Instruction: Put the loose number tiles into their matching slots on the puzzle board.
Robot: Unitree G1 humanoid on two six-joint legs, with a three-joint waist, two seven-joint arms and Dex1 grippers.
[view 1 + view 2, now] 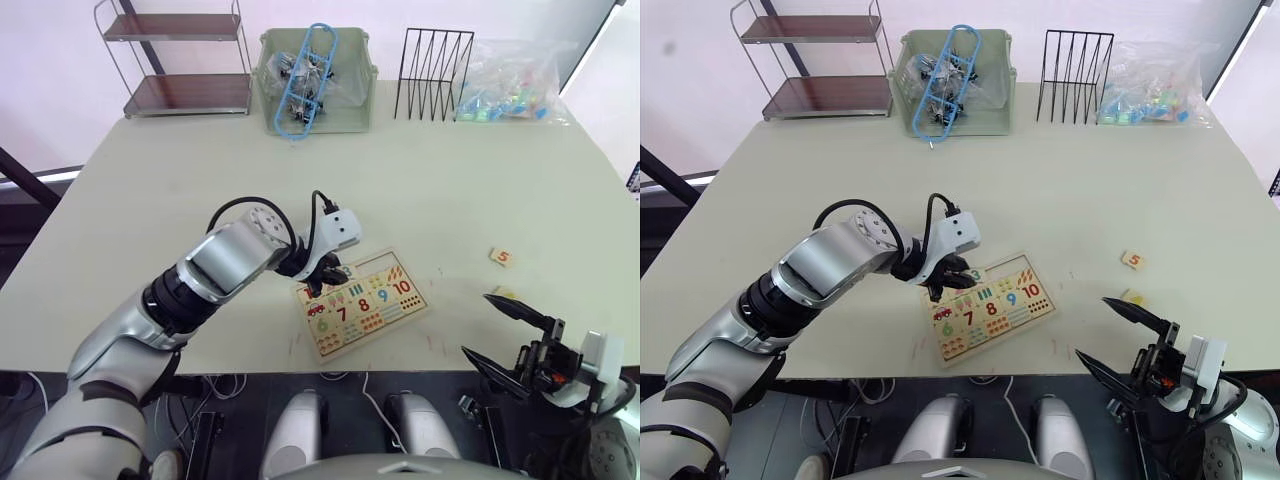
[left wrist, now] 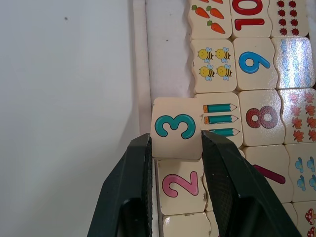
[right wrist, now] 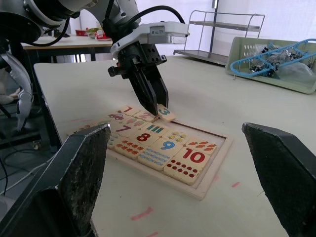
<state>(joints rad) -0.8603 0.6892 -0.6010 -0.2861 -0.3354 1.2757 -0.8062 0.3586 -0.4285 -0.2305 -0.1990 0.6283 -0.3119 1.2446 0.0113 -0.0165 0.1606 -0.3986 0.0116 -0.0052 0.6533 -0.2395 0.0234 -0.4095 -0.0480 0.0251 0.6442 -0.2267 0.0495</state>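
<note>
left claw (image 2: 176, 148) | clamps 3 tile (image 2: 177, 127) | over puzzle board (image 1: 414, 309)

Puzzle board (image 1: 362, 305): you have it on the tabletop (image 1: 200, 180) near the front edge, about mid-width.
Tile 3 (image 2: 176, 127): between your left pincer (image 2: 176, 148) fingers, over the board's top row, just beyond tile 2 (image 2: 180, 186).
Tile 5 (image 1: 502, 257): on the tabletop to the board's right, well apart.
Right pincer (image 1: 505, 330): over the table's front part, right of the board.
Back row, left to right: shelf rack (image 1: 180, 60), bin (image 1: 315, 68), wire rack (image 1: 434, 75), bag (image 1: 510, 85).
</note>
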